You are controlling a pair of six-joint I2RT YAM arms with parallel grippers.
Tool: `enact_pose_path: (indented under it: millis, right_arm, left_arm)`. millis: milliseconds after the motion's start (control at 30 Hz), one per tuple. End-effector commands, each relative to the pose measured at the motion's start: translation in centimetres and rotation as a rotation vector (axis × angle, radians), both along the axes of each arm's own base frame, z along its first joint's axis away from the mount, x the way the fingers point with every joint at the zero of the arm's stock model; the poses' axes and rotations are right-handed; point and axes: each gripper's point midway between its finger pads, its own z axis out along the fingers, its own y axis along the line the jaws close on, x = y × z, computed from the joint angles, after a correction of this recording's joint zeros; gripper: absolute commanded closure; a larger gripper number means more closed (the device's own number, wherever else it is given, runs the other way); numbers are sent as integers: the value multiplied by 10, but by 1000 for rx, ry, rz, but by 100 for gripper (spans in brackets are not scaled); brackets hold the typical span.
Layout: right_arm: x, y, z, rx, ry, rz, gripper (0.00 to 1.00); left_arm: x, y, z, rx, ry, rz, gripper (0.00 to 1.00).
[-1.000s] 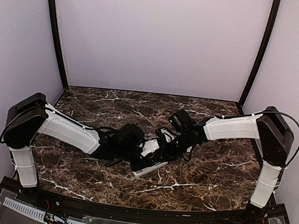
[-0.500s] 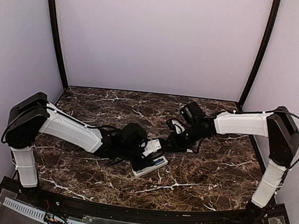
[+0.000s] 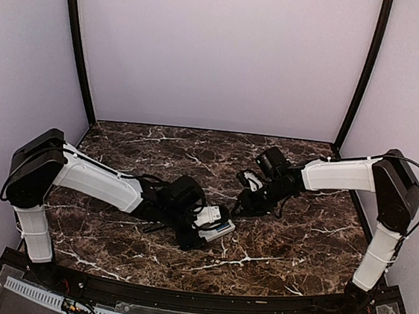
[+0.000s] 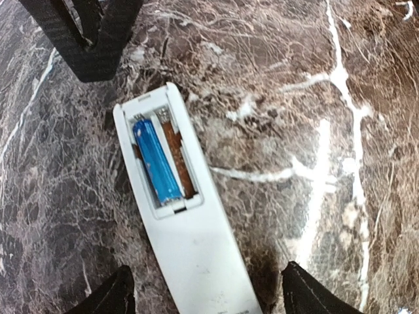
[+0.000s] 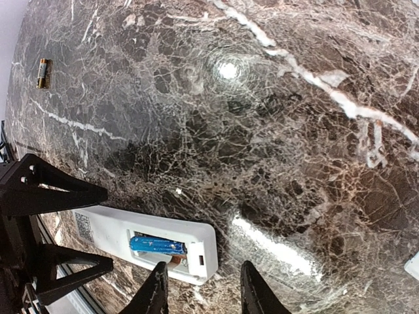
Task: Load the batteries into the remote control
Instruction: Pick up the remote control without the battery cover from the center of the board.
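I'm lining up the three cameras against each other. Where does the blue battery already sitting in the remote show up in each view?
Top external: blue battery just below centre, between the two arm tips.
Left wrist: battery left of centre, in the open recess.
Right wrist: battery bottom left, near the lower edge.
Shared landmark: the white remote control holding it.

Bright, even overhead light, views sharp. The polished bench [image 5: 294, 163] shows white glare ahead of the right end effector [image 5: 204, 288]. Soft shadow sits under the left end effector [image 4: 209, 294].
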Motion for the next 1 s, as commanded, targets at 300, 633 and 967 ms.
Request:
enact_pose_path:
  millis: [300, 633, 967]
  right_arm:
    - [0, -4, 11, 24, -32, -15, 64]
    - [0, -9, 19, 15, -55, -6, 62]
    - [3, -6, 23, 32, -64, -5, 61]
  left_arm:
    - [-8, 38, -33, 188, 17, -37, 65]
    - [45, 48, -2, 225, -339, 54, 100]
    - [94, 59, 74, 235, -1124, 74, 100]
